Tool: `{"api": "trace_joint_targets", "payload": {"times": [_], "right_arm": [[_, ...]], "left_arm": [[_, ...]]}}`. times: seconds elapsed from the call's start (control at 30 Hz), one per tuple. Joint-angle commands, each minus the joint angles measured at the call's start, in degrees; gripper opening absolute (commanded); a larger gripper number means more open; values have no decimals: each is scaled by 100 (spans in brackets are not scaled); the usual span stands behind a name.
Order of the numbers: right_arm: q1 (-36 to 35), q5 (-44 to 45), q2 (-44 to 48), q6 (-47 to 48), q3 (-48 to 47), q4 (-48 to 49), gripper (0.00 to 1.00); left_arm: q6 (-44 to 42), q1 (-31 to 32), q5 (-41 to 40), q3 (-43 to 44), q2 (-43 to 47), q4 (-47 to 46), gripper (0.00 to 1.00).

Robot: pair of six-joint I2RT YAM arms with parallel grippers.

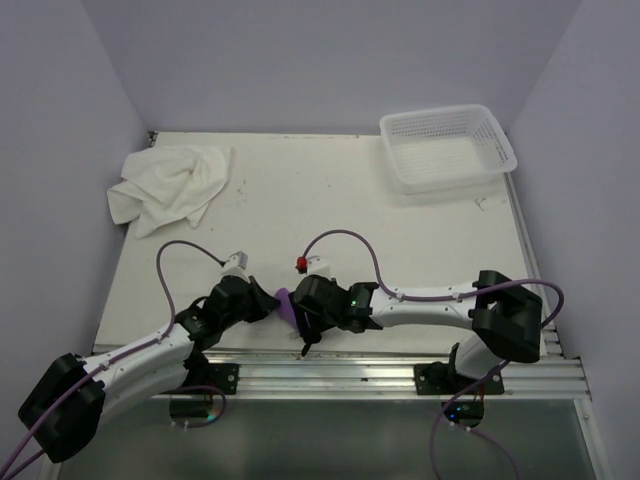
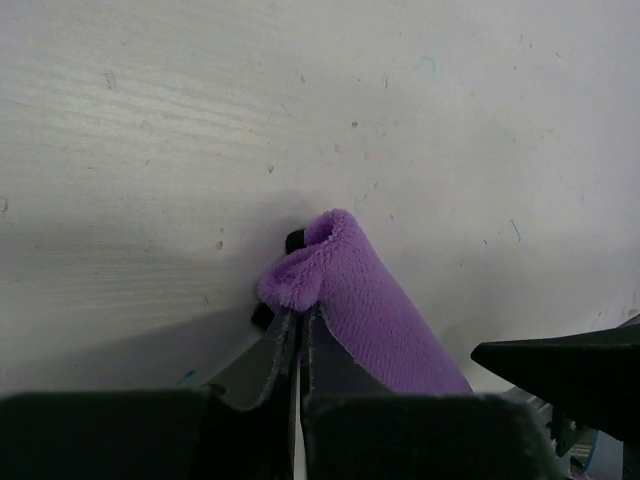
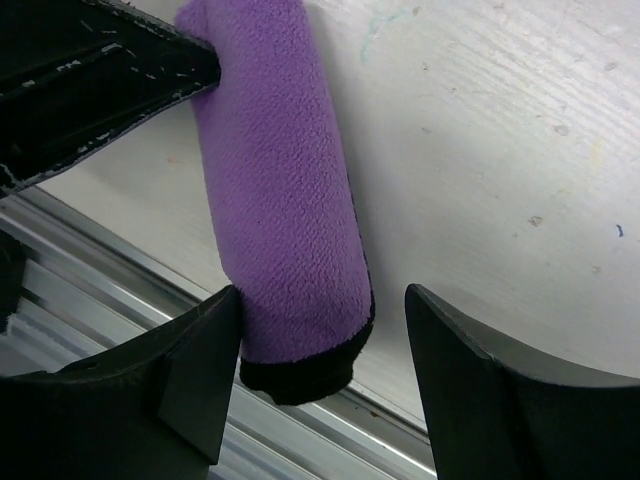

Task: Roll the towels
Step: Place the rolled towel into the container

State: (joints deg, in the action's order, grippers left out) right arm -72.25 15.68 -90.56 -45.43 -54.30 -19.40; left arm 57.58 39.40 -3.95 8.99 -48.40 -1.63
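**White table, near edge: purple towel rolled between two grippers**

Item 1, purple towel point(image 3: 285, 190). It is wound into a tight cylinder and lies on the table point(image 1: 330, 200) at its near edge. It is visible from above only as a small purple patch between the two wrists. One end is trimmed with dark edging and reaches the table's edge, just beside the aluminium rail point(image 1: 400, 375). The other end shows a folded lip of pile, with a bit of dark trim peeking out behind it.

Item 2, left gripper point(image 2: 297, 325). The jaws are clenched with only a sliver of light between them. The tips are at the folded end of the roll, and a pinch of purple cloth appears caught there.

Item 3, right gripper point(image 3: 320, 292). The jaws are spread wide and straddle the dark-edged end of the roll. One finger point(image 3: 190, 370) touches the side of the roll. The other stands apart from it, with bare tabletop between.

Item 4, white towel point(image 1: 170, 185). This is a much larger cloth, unrolled and lying in a crumpled heap at the far left corner of the table. It is well apart from both grippers.

Item 5, basket point(image 1: 447, 148). It is white perforated plastic, standing upright at the far right corner.

Item 6, surroundings. Plain lavender walls point(image 1: 300, 60) stand on three sides. A purple cable point(image 1: 345, 238) loops up from each wrist. The tabletop is scuffed and speckled.
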Motion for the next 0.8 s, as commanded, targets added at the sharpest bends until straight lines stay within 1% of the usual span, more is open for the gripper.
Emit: {"api": "trace_joint_targets", "payload": {"times": [0.0, 0.13, 0.23, 0.37, 0.43, 0.5, 0.77], "right_arm": [[105, -487, 171, -150, 95, 752, 68], [123, -768, 39, -212, 113, 1121, 68], [150, -839, -58, -229, 87, 1227, 68], [237, -874, -198, -238, 8, 1184, 68], [238, -716, -269, -230, -80, 975, 68], [246, -620, -277, -203, -63, 964, 68], [431, -900, -436, -343, 25, 1289, 68]], "left_arm": [[-54, -11, -212, -152, 15, 295, 0], [-72, -11, -186, -152, 6, 303, 0], [-72, -20, -177, -152, 15, 303, 0], [-80, -20, -168, -170, 41, 321, 0], [-89, -11, -159, -161, 41, 321, 0], [-89, -11, -168, -161, 50, 321, 0], [-98, -20, -150, -170, 76, 339, 0]]}}
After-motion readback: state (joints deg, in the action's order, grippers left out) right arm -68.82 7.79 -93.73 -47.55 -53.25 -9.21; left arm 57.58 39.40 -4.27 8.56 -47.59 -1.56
